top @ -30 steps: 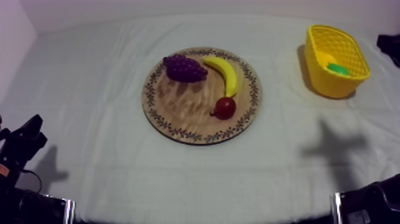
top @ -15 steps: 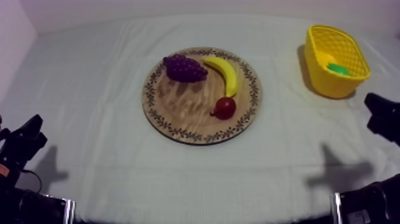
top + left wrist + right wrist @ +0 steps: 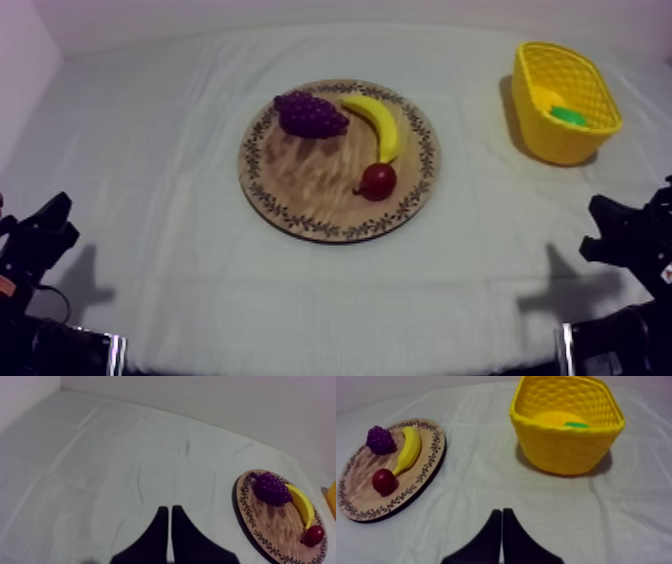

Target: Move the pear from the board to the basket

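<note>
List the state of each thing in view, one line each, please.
Basket: upright, holding the pear.
Pear: lying inside the basket.
Board: flat, holding three fruits.
Grapes: on the board.
Banana: on the board.
Small red fruit: on the board.
Left jaws: shut, empty.
Right jaws: shut, empty.

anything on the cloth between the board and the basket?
Nothing. In the right wrist view the stretch between the wooden board and the yellow basket is bare cloth; the top view agrees.
</note>
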